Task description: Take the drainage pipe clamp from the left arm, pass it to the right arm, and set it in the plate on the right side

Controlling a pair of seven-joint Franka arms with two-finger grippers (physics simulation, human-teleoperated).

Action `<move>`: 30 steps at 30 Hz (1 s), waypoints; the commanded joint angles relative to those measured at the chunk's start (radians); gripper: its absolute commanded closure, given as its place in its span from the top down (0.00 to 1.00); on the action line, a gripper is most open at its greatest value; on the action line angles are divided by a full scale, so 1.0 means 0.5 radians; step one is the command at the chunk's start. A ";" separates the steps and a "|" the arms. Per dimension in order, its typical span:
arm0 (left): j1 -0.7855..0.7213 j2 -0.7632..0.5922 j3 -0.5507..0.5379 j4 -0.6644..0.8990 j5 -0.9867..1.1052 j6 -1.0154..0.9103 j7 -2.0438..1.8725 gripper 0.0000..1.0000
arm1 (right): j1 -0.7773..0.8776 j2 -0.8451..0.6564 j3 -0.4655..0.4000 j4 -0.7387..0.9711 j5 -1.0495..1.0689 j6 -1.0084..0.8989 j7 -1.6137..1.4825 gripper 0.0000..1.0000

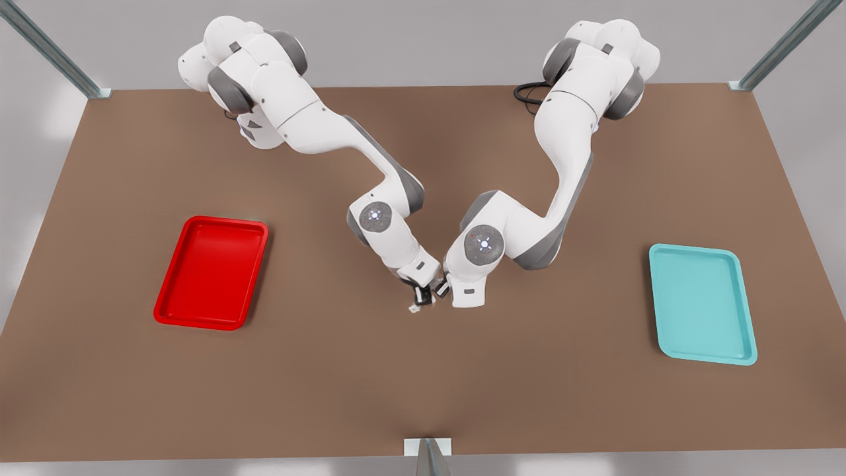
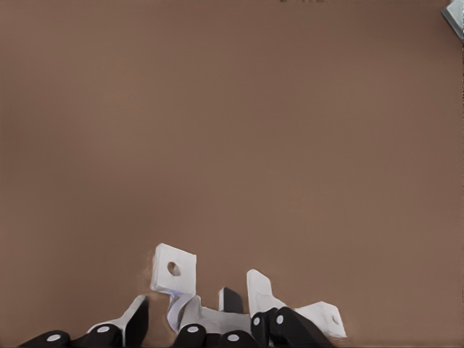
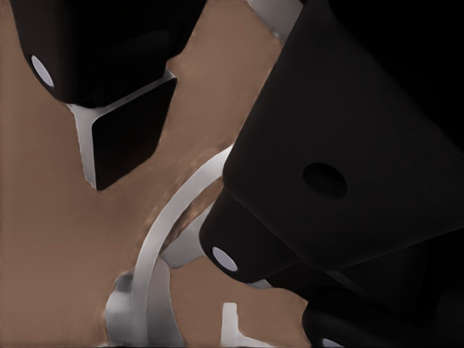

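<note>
The drainage pipe clamp [image 1: 416, 308], a small white half-ring strap with holed end tabs, hangs just above the table's middle. In the left wrist view the clamp [image 2: 174, 270] sits between the dark fingers of my left gripper [image 2: 185, 306], which is shut on it. In the front view the left gripper [image 1: 441, 289] comes in from the front view's right. My right gripper [image 1: 420, 295] meets it from the front view's left. In the right wrist view one of its fingers [image 3: 127, 130] stands apart from the strap's arc [image 3: 156, 239]. The red plate [image 1: 211, 271] lies at the front view's left.
A teal tray [image 1: 700, 304] lies at the front view's right. A small metal bracket [image 1: 427, 448] sits on the table's near edge, and frame posts stand at the back corners. Both forearms cross over the table's centre.
</note>
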 commanded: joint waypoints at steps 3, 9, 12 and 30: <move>0.003 -0.005 0.000 0.002 0.005 -0.033 -0.048 1.00 | -0.002 -0.001 -0.001 -0.003 0.009 0.001 -0.019 0.21; 0.113 -0.075 0.006 0.146 0.002 -0.509 -0.020 1.00 | -0.011 0.066 -0.019 -0.006 0.006 0.001 0.128 0.21; 0.478 -0.321 0.006 0.146 0.050 -1.138 0.869 1.00 | -0.183 0.039 -0.050 -0.068 -0.016 -0.084 0.110 0.21; 0.886 -0.803 -0.015 -0.256 0.173 -1.104 2.916 1.00 | -0.729 -0.842 -0.896 -1.476 -0.154 -0.529 -0.040 0.21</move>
